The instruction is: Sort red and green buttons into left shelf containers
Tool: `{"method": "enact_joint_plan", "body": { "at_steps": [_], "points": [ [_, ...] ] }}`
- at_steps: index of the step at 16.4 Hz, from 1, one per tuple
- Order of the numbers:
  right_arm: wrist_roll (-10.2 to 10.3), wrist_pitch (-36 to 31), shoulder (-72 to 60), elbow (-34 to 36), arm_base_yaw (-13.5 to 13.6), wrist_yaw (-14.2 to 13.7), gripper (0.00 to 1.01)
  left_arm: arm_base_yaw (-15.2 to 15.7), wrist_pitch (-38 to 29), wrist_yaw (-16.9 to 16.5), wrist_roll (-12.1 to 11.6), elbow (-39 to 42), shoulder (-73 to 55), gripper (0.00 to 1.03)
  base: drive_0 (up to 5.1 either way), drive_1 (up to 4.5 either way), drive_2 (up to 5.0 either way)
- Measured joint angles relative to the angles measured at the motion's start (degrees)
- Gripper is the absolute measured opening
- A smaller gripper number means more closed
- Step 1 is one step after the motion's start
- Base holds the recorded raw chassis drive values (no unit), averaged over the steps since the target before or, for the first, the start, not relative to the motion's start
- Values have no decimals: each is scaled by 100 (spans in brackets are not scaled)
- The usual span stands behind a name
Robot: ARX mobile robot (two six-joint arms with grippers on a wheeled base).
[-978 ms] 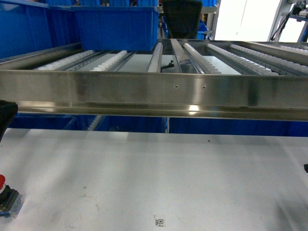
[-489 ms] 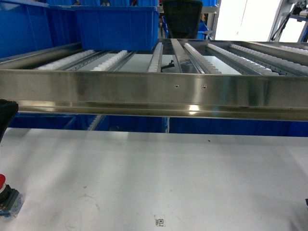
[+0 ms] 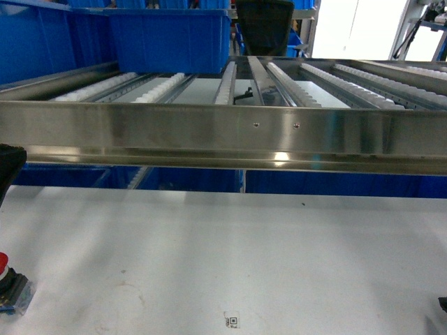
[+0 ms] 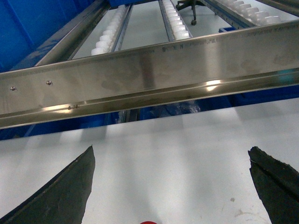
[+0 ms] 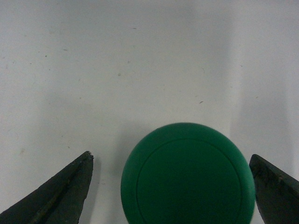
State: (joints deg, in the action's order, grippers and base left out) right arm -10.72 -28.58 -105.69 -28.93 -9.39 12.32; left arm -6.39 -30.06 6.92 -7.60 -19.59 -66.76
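Green fills the lower half of your right wrist view: the green button [image 5: 188,175] sits straight below the right gripper [image 5: 170,186], whose two dark fingers [image 5: 60,193] stand wide apart on either side of the cap, touching nothing. You look set for the grasp, so centre first: the cap lies a little toward the right finger, so nudge that way until the gaps match, then come straight down and close on the body under the dome rather than on the smooth rounded cap, which would likely slip.

That cap is a plain matte disc with a faint inner ring; its body is hidden beneath it. It rests on the white table [image 3: 230,251].

Your left gripper [image 4: 170,186] is also spread open, over the red button [image 3: 5,279] at the table's left edge. The big blue tub [image 3: 167,38] waits on the roller shelf [image 3: 223,136] at upper left.
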Motion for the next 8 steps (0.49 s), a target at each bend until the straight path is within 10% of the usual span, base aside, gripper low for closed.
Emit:
{"method": "enact_joint_plan", "body": {
  "at_steps": [8],
  "points": [
    [68,-61,-313,-341,-127,-26,91,0,0,2,0,0,0,98,0,0,0]
  ]
}}
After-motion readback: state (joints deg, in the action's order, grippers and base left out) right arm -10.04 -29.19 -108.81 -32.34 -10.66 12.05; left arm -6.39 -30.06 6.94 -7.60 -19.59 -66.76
